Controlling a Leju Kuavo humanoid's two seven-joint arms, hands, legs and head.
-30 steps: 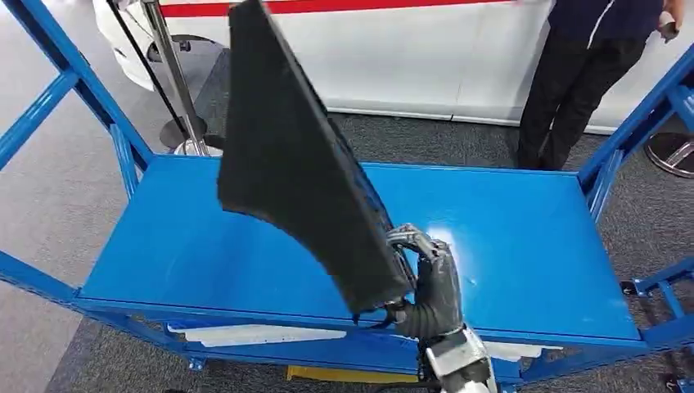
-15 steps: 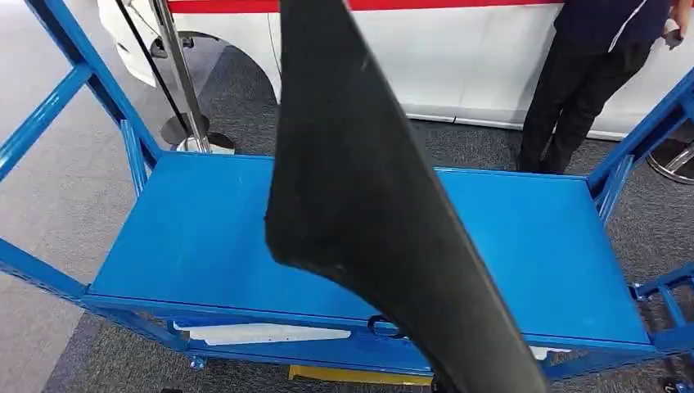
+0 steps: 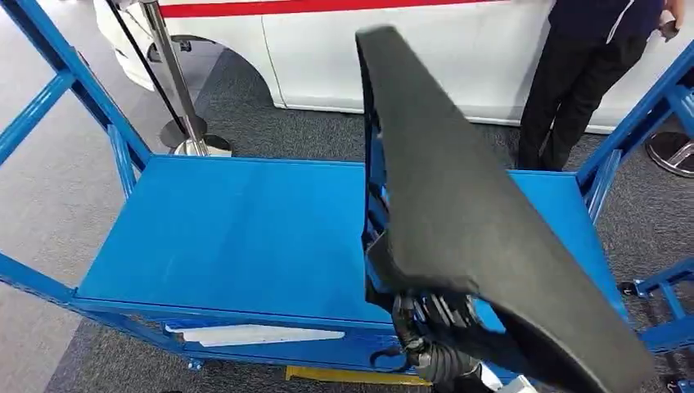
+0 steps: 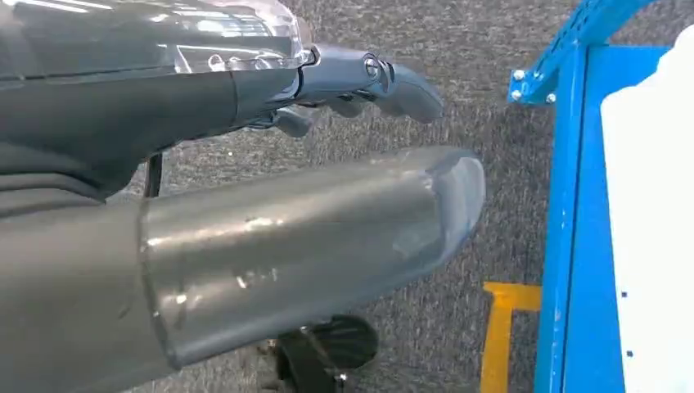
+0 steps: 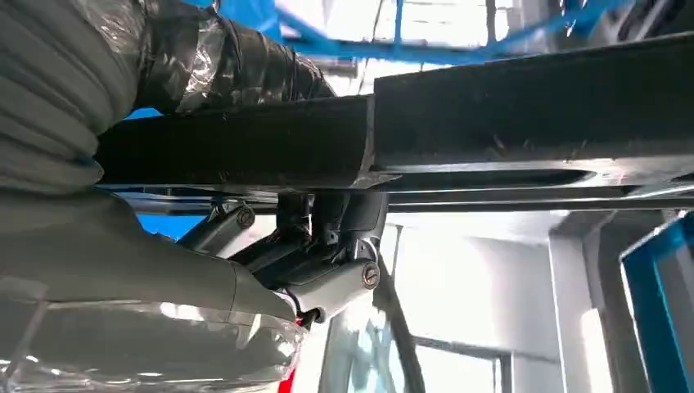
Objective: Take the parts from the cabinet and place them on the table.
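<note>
Within the last second the black panel [image 3: 466, 205] swings from the left of the blue counter [image 3: 237, 237] to its right side, tipping flatter, but is still held up in the air. The right hand [image 3: 430, 323] grips the panel's lower edge from beneath. The left hand [image 4: 360, 78] hangs open beside the counter.

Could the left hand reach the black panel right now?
Probably not without a big move: the left hand hangs open low over the carpet beside the blue cart, while the right hand holds the panel up.
</note>
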